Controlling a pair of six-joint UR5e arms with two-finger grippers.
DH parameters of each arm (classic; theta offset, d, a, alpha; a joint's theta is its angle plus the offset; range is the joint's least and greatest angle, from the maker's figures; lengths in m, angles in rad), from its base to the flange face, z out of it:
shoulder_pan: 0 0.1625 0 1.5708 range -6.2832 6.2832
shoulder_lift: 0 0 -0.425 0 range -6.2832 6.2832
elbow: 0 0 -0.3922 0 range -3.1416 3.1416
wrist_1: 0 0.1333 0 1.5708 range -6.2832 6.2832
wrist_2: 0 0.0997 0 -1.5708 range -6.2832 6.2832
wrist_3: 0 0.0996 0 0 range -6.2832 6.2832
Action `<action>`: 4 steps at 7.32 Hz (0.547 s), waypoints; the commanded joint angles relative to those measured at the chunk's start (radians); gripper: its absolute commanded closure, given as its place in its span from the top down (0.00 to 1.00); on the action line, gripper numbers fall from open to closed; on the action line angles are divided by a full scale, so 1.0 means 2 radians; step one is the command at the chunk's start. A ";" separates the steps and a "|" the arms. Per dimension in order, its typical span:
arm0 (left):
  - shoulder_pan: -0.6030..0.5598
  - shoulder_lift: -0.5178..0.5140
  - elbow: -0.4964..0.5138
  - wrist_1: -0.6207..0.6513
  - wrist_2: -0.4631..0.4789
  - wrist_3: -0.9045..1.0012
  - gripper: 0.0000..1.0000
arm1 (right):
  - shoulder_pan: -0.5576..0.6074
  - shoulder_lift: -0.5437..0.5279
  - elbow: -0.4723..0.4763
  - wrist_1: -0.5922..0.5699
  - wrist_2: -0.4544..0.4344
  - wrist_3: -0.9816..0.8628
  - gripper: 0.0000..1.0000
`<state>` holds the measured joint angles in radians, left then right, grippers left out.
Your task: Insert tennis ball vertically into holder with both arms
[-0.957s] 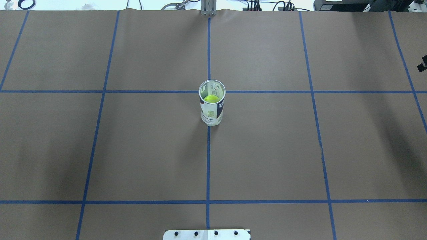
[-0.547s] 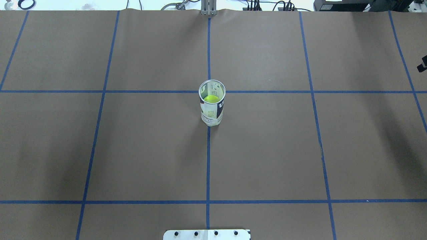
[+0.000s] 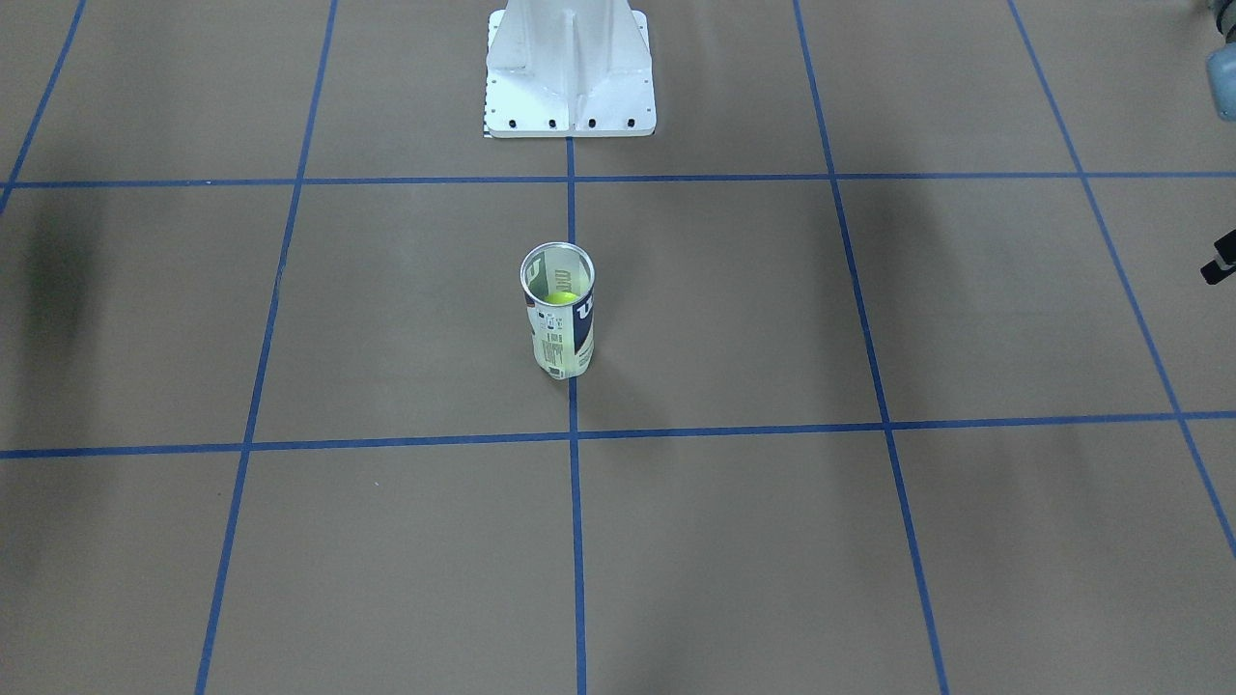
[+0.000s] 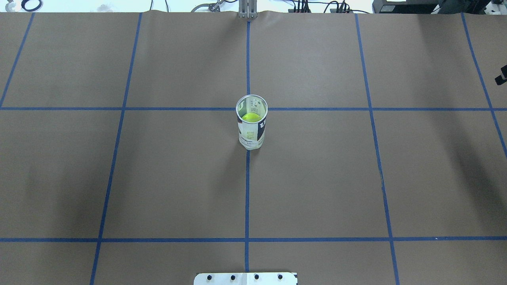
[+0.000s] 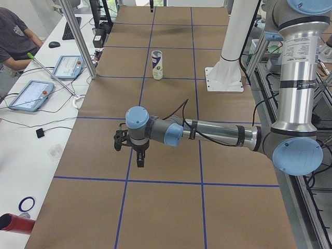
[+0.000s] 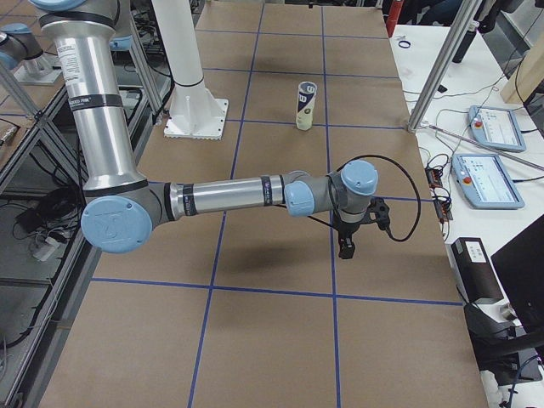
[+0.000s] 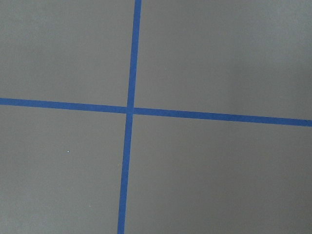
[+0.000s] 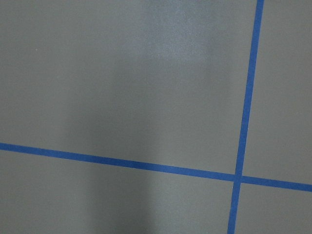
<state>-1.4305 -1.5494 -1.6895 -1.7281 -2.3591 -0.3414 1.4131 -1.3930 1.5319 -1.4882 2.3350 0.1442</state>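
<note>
The holder [image 4: 252, 128] stands upright at the table's middle, on a blue tape line; it also shows in the front view [image 3: 560, 323] and both side views [image 5: 157, 65] [image 6: 305, 106]. A yellow-green tennis ball [image 4: 250, 117] sits inside it, below the silver rim. My left gripper [image 5: 140, 161] hangs over the table far to the left of the holder, pointing down. My right gripper [image 6: 345, 249] hangs far to the right of it. Both hold nothing that I can see; I cannot tell whether either is open or shut. Both wrist views show only brown table and blue tape.
The white pedestal base [image 3: 570, 77] stands at the robot's side of the table. Aluminium posts [image 5: 78, 36] [image 6: 442, 68] stand at the table's far edge. Control tablets [image 5: 31, 95] [image 6: 484, 178] and cables lie on side benches. A seated person [image 5: 15, 36] is beyond the table.
</note>
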 commanded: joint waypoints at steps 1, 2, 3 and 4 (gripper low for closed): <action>0.000 0.002 0.000 -0.003 0.000 0.000 0.99 | 0.000 -0.001 0.000 -0.002 -0.004 -0.004 0.99; 0.000 0.004 0.000 -0.003 0.000 0.001 0.99 | 0.001 -0.001 -0.003 -0.004 -0.018 -0.030 0.99; 0.000 0.005 0.000 -0.004 0.000 0.003 0.99 | 0.009 -0.001 -0.010 -0.007 -0.027 -0.064 0.99; -0.001 0.005 0.000 -0.005 0.000 0.003 0.99 | 0.021 -0.002 -0.014 -0.023 -0.026 -0.080 0.99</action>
<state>-1.4310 -1.5409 -1.6904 -1.7359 -2.3593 -0.3368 1.4312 -1.3960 1.5158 -1.5070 2.2916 0.0397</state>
